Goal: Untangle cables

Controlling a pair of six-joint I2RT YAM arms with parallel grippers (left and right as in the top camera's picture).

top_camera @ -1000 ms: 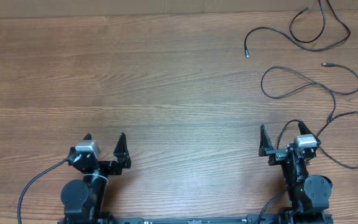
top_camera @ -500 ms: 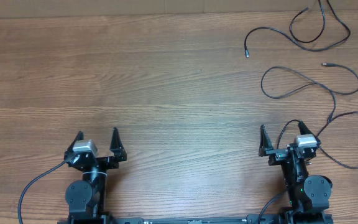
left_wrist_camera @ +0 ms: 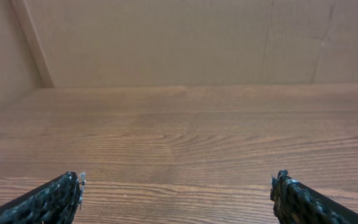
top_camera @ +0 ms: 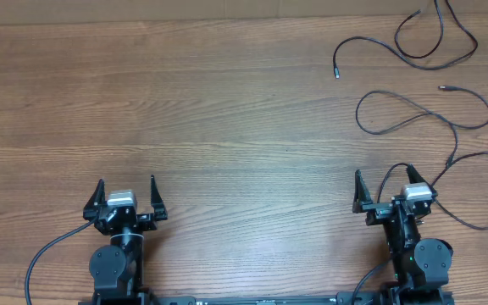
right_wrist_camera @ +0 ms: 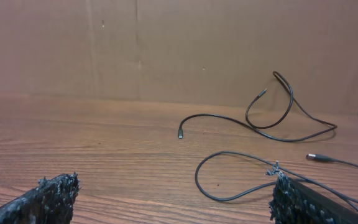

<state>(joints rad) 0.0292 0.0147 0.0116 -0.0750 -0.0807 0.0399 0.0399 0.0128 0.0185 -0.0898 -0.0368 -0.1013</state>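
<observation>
Thin black cables lie at the table's far right. One cable loops at the back, and its plug tip points toward the near edge. A second cable forms a loop ahead of my right gripper; the same loop lies in front of that gripper's right finger. A third cable trails off the right edge beside the right arm. The right gripper is open and holds nothing. My left gripper is open over bare wood at the near left, far from the cables, and nothing sits between its fingertips.
The wooden table is bounded by a brown cardboard wall along its back. Thicker black cords run from the arm bases at the near edge.
My left gripper has swung to the left and moved forward a little, and now points straight ahead. The right arm and the cables have not moved.
</observation>
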